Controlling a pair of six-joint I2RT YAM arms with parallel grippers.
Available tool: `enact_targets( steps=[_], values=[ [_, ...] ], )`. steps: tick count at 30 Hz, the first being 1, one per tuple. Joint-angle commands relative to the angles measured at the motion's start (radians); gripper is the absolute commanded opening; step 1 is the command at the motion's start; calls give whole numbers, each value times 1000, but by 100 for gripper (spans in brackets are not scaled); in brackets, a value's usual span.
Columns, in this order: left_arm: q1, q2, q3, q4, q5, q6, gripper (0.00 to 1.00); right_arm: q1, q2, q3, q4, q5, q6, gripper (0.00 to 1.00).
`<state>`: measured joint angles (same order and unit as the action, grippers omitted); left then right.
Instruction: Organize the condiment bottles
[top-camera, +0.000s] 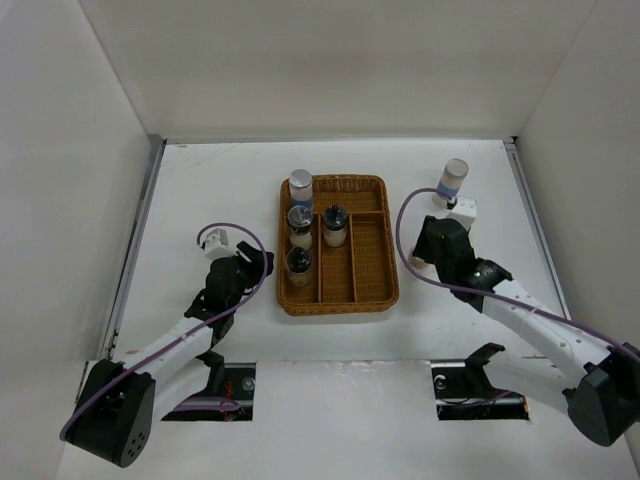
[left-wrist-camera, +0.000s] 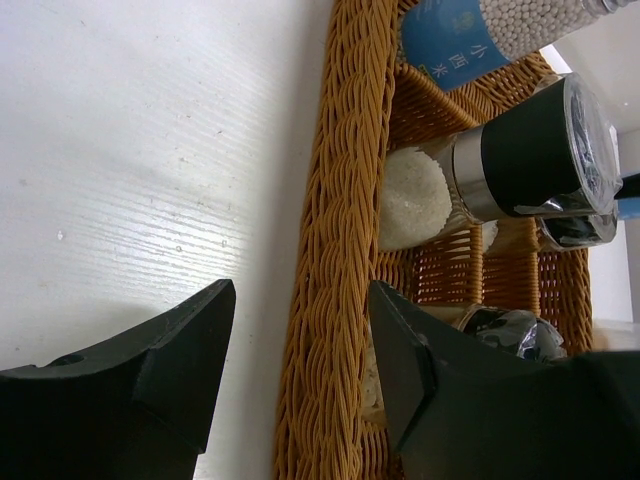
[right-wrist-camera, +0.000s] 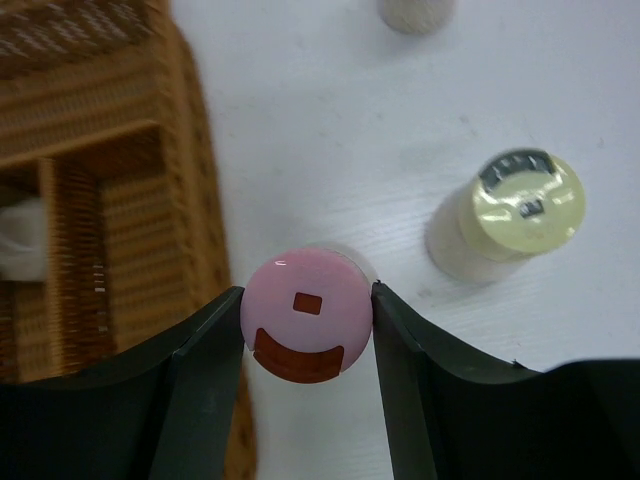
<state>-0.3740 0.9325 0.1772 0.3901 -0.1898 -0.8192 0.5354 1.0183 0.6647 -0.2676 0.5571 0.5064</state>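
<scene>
Right wrist view: right pincer (right-wrist-camera: 306, 298) clamps the pink-capped bottle (right-wrist-camera: 306, 322), centred between its jaws.

dark-capped jars (top-camera: 334, 225) 3 | pink-capped bottle (right-wrist-camera: 307, 315) 1 | wicker tray (top-camera: 385, 300) 1

Blue label (left-wrist-camera: 450, 38), upper right of the left wrist view: white characters 小西米, smaller print below unreadable.
Carrier: bottle (left-wrist-camera: 545, 18) of pale grains.
Other views: nothing readable.
</scene>
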Motion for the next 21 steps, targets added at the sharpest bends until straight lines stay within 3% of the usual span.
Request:
enact_targets(
  steps=[1,8,21],
  values=[
    [4,-4,7,64,9,-3,54,73,-29,134,79,55,-46,47],
    [5,-6,-7,58,10,-9,54,149,152,252,220,-9,-91,47],
    [17,14,-8,56,16,-14,54,149,486,355,347,-103,-123,49]
  ],
)
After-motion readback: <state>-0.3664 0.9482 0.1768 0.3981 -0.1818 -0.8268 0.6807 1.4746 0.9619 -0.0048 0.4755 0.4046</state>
